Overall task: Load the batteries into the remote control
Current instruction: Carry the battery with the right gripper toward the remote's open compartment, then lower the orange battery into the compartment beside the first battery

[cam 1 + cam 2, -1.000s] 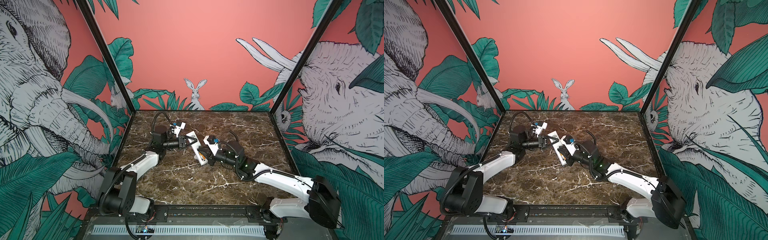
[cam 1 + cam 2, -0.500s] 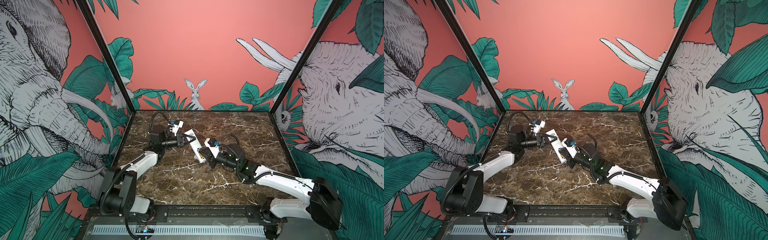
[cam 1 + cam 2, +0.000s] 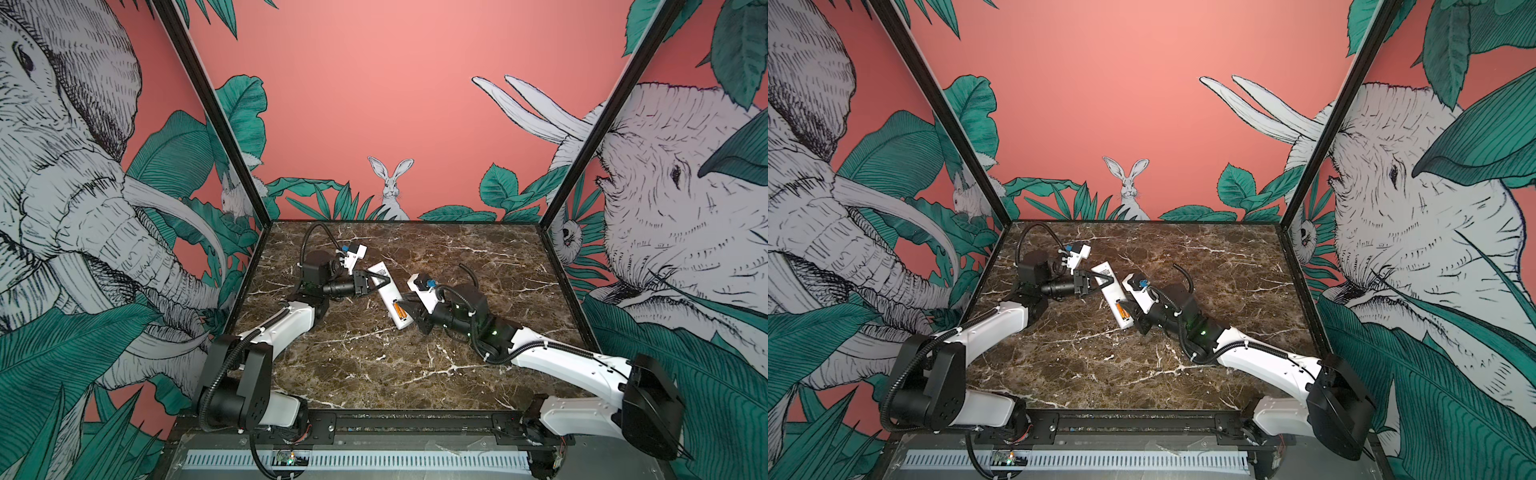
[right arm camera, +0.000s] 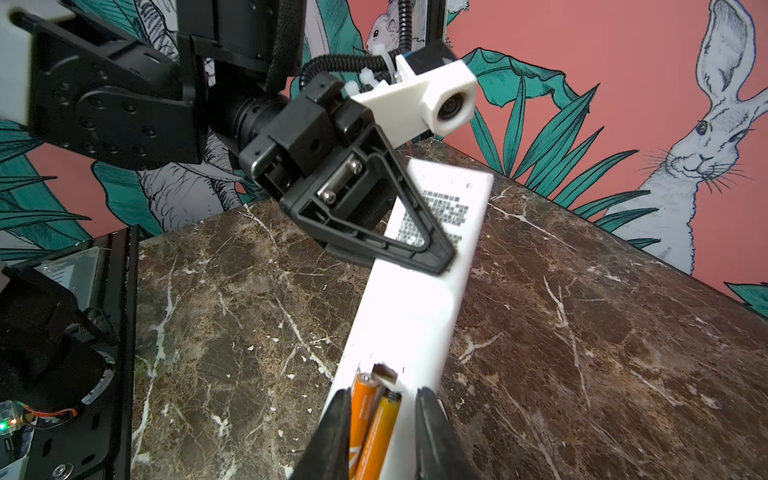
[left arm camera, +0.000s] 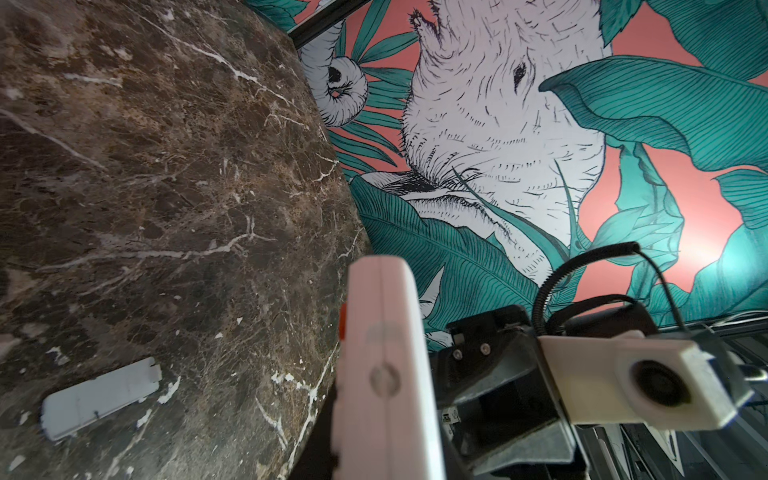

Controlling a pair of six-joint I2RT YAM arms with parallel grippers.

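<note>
Looking across both top views, the remote control (image 3: 390,296) is held slantwise above the middle of the counter (image 3: 374,374), plain back up. Its far end is clamped in the left pincer (image 3: 380,283). At its near end the batteries (image 3: 398,309) show as an orange patch in the open bay, with the right pincer (image 3: 409,316) close against them. How wide that pincer stands cannot be read from here.

From the left wrist, the remote (image 5: 386,374) appears edge-on and close, and a small white cover (image 5: 99,399) lies flat on the counter, well apart from it.

From the right wrist, both batteries (image 4: 370,415) sit side by side in the bay. The right pincer (image 4: 383,392) is parted around them, and one of its fingers (image 4: 428,415) stands clear, so it grips nothing.

The batteries are probably light, smooth and apt to roll or spring up, so pressing down on their middles looks safer than pinching them. The remote is likely stiff, slick plastic, best held across its faces away from the bay.
</note>
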